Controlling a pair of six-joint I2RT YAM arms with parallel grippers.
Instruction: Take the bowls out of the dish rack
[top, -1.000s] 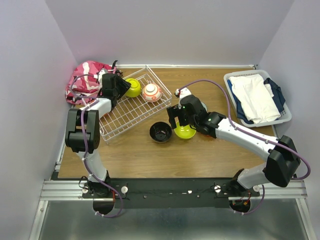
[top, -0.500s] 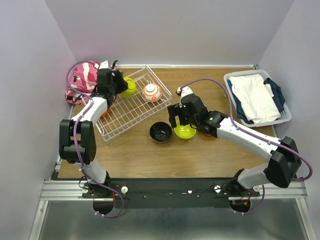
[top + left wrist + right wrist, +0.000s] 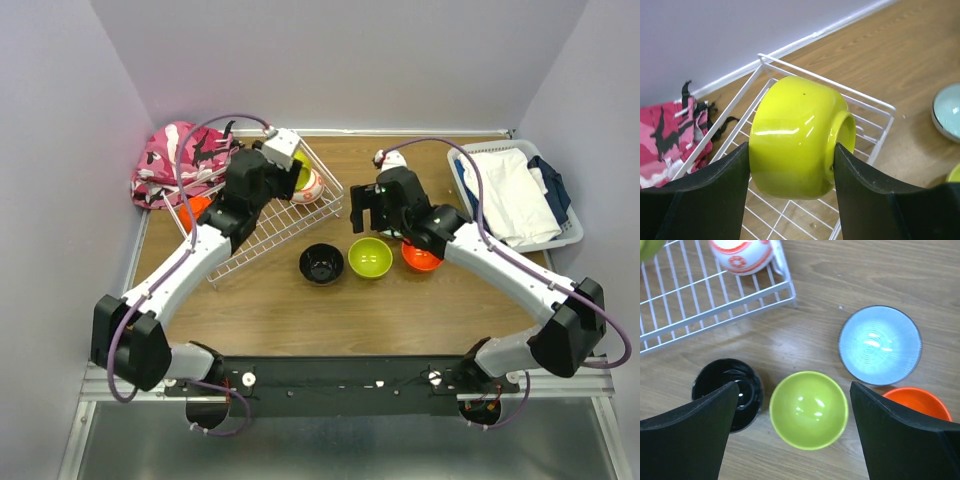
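My left gripper [image 3: 790, 150] is shut on a lime-green bowl [image 3: 795, 135], held on its side above the white wire dish rack [image 3: 865, 100]. From above, that gripper [image 3: 290, 175] hangs over the rack's [image 3: 250, 235] far right corner. A white bowl with red pattern [image 3: 310, 187] and an orange bowl [image 3: 195, 210] lie in the rack. My right gripper [image 3: 794, 387] stands open above the table with nothing between its fingers. Under it stand a second lime-green bowl [image 3: 809, 410], a black-lined bowl [image 3: 727, 390], a pale teal bowl [image 3: 880, 345] and an orange bowl [image 3: 920, 400].
A pink camouflage bag [image 3: 175, 160] lies behind the rack at the far left. A white plastic basket of clothes [image 3: 515, 195] stands at the far right. Walls close the table in on three sides.
My left arm has lifted the lime-green bowl out of the rack and swung it to the right. My right gripper has risen away from the lime-green bowl on the table.
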